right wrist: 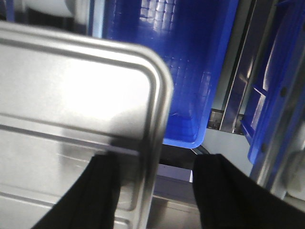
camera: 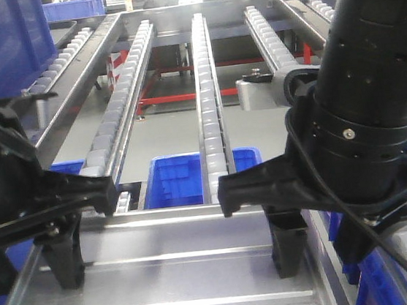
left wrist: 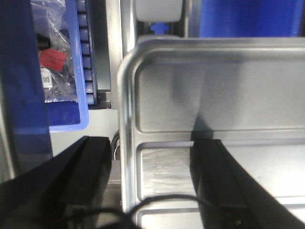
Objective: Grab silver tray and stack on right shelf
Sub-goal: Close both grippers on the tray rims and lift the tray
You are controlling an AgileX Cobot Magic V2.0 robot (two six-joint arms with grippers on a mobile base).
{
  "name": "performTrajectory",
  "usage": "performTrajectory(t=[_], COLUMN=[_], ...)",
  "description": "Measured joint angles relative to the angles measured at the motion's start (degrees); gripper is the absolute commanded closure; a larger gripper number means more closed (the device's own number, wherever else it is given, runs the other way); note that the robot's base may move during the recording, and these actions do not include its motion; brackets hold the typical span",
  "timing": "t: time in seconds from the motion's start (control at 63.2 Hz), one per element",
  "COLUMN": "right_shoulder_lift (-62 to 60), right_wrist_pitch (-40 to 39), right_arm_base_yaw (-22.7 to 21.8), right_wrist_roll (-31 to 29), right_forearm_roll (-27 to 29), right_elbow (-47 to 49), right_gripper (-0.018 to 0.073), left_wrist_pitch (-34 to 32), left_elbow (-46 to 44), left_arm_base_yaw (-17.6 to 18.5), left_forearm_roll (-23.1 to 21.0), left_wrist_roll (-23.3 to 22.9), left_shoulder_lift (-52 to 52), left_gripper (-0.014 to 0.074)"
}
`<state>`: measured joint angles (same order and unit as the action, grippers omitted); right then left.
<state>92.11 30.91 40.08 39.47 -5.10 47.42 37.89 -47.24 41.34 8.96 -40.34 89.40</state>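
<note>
While the front view crops its near end, the silver tray (camera: pixel 174 281) lies low in the foreground with both ribs showing. Its far rim is just beside the front bar (camera: pixel 174 213) of the roller shelf straight ahead. Can't tell what it rests on.

The left gripper (left wrist: pixel 151 152) straddles the left rim, one finger inside and one outside. Jaws are spread wide with a gap on each side, not clamped. The right gripper (right wrist: pixel 159 164) does the same at the right rim, by a rounded corner. Both wrist views are blurred, so fingertip contact with the tray floor is unclear.

A blue bin (camera: pixel 184 177) sits under the rails, partly hidden by the middle roller rail. The right arm covers the shelf's right side.
</note>
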Motion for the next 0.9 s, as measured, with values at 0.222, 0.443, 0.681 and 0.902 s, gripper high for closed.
performTrajectory(t=[0.222,0.443,0.681,0.902], right_shoulder_lift=[0.00,0.00,-0.11,-1.35], right_wrist_pitch=[-0.64,-0.71,-0.33,0.49], right_arm_base_yaw=[0.00,0.11,0.00,0.00], right_wrist_roll=[0.00,0.00,0.64,0.89], right_forearm_roll=[0.24,0.66,0.43,-0.94], right_elbow=[0.04,0.14,0.28,0.28], right_gripper=[0.0241,0.0519,0.0503,0.0503], left_wrist_pitch=[-0.01,0.34,1.92,2.28], left_elbow=[-0.12,-0.19,-0.19,-0.50], left_arm_base_yaw=[0.00,0.00,-0.10,-0.10], left_forearm_roll=[0.21,0.43,1.97,2.07], left_wrist_roll=[0.00,-0.13,-0.64,-1.01], left_shoulder_lift=[0.46,0.55,0.55,-0.64], left_gripper=[0.0318,0.0594,0.0698,0.0697])
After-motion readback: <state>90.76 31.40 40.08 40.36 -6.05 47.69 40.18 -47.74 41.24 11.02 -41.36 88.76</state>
